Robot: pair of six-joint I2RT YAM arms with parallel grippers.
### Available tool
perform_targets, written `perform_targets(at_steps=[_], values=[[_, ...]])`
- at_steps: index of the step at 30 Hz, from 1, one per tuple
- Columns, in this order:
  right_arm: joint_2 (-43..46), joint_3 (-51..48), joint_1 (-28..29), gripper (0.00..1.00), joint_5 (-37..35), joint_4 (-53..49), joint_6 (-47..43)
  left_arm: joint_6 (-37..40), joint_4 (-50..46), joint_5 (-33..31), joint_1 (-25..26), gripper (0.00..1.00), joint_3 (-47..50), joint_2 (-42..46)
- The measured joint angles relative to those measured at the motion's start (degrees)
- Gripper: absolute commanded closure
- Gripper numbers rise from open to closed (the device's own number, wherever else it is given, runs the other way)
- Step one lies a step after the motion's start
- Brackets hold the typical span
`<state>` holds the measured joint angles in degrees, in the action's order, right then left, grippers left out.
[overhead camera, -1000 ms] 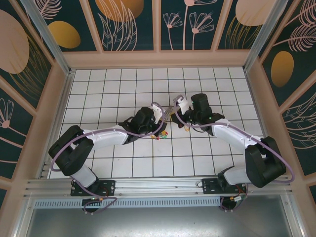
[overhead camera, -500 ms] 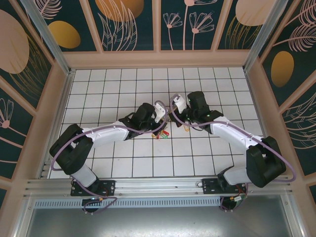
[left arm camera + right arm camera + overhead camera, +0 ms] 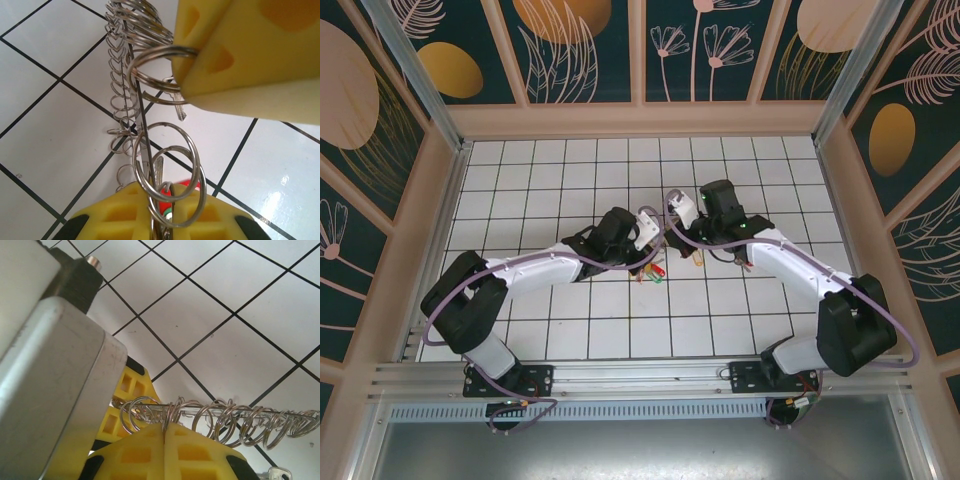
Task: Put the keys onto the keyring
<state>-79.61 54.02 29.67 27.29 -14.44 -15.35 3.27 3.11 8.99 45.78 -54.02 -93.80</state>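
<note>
The two arms meet near the middle of the white tiled bench [image 3: 560, 320]; the right claw [image 3: 164, 432] is pinched tight, its yellow fingers pressed together on the thin wire of the keyring [image 3: 240, 422], whose coiled loops trail off to the side above the tiles; the left claw [image 3: 160, 220] sits just beside it, fingers drawn close on small split rings of the keys [image 3: 655, 270], one red head showing right behind them; from above, red and green key heads show just under the left claw; whether they rest on the bench I cannot tell.
</note>
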Motion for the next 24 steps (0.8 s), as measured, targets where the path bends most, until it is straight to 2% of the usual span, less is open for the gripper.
perform_targets(at_steps=[5, 10, 19, 24], values=[[0.0, 0.6, -0.4, 1.0, 1.0, -1.9, 0.1, 1.1, -0.3, -0.2, 0.1, 1.0, 0.0, 0.1], [-1.7, 5.4, -0.9, 1.0, 2.1, -9.2, 1.0, 2.3, -1.1, -1.9, 0.9, 1.0, 0.0, 1.2], [-3.7, 8.8, -0.7, 1.0, 1.2, -16.5, 2.3, 5.4, -3.4, -2.5, 1.5, 1.0, 0.0, 1.8], [-4.6, 9.9, -0.5, 1.0, 0.8, -17.4, 2.8, 6.3, -3.6, -2.8, 1.4, 1.0, 0.0, 1.8]])
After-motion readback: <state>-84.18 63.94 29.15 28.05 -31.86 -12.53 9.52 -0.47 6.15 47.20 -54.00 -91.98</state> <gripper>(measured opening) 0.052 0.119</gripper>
